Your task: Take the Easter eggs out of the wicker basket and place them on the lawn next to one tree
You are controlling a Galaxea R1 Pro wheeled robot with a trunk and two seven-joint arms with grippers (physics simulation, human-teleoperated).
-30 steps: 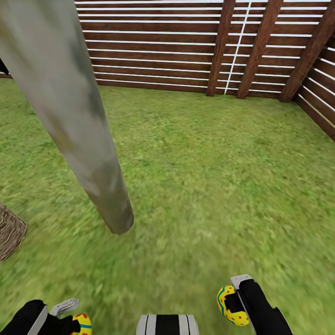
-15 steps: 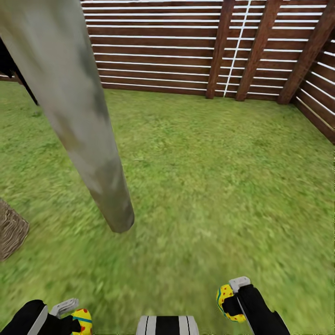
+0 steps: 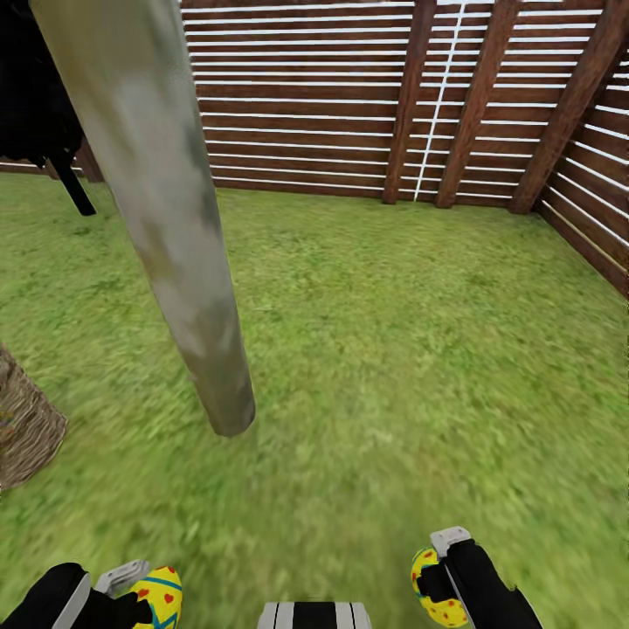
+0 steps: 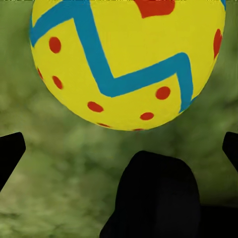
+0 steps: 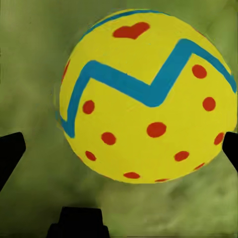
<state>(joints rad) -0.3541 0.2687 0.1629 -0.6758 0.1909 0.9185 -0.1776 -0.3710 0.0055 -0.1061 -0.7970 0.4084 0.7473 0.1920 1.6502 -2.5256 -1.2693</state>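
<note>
Your left tool (image 3: 144, 592) is closed on an Easter egg (image 3: 157, 594) at the bottom left of the head view; from the left wrist that egg (image 4: 126, 62) is yellow with a blue zigzag band, red dots and red hearts, hanging over blurred grass. Your right tool (image 3: 441, 568) grips a second egg (image 3: 430, 587), which the right wrist view shows with the same pattern (image 5: 148, 96): blue zigzag, red dots and one red heart. Neither egg carries any lettering or brand mark.

The tree (image 3: 166, 218) stands just ahead of you and to the left, its pale grey-green trunk meeting the lawn (image 3: 393, 349) between your arms and the fence (image 3: 349, 96). The wicker basket (image 3: 26, 428) sits on the grass at the left edge, near the trunk's base; you cannot tell what is inside it. A black tree (image 3: 39, 96) stands at the far left by the fence.
</note>
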